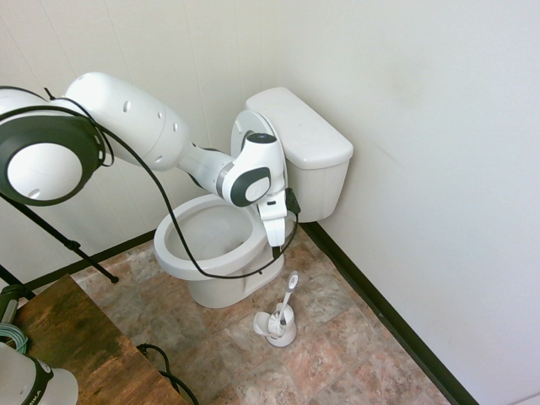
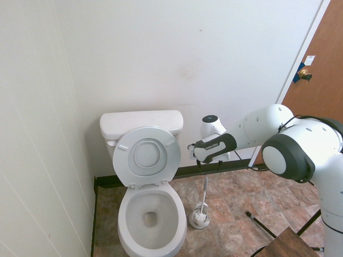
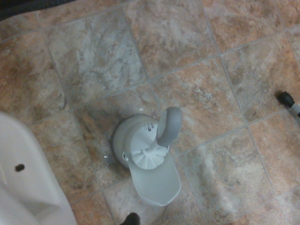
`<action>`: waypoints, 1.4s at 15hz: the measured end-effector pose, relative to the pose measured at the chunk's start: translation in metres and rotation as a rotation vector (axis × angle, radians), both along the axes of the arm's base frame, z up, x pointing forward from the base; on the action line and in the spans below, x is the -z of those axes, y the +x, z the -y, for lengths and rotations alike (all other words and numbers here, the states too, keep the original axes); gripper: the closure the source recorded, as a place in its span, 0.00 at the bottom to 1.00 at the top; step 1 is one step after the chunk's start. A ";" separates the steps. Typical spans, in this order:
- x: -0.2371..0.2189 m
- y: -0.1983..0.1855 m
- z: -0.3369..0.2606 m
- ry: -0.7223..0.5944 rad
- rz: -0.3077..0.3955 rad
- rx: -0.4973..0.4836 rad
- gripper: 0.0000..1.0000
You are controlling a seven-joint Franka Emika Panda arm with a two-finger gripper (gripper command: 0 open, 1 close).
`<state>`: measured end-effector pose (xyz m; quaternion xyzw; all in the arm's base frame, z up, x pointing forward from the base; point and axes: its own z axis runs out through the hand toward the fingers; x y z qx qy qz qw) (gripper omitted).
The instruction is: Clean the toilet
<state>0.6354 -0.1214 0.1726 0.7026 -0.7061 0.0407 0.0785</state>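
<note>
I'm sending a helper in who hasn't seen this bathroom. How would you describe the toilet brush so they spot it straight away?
Start at the white toilet against the wall, lid up. On the tiled floor beside its bowl, on the door's side, stands a small round white holder. The brush stands in it, its thin handle leaning and ending in a rounded grey-and-white grip, the only tall slim thing on the floor there.

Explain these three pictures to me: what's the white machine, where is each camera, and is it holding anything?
The white machine is a robot arm; its gripper points down, open and empty. Two pictures come from room cameras on opposite sides of the arm. The third comes from a camera on its wrist, looking straight down at the tiled floor. The toilet has its lid up. Beside it on the floor stands a brush in its holder, right under the gripper. Nothing is held.
</note>
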 end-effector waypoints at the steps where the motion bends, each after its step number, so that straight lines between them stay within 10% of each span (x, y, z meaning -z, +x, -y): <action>1: 0.013 0.003 0.003 0.007 -0.004 0.025 0.00; 21: 0.159 0.053 0.057 0.079 -0.083 0.197 0.00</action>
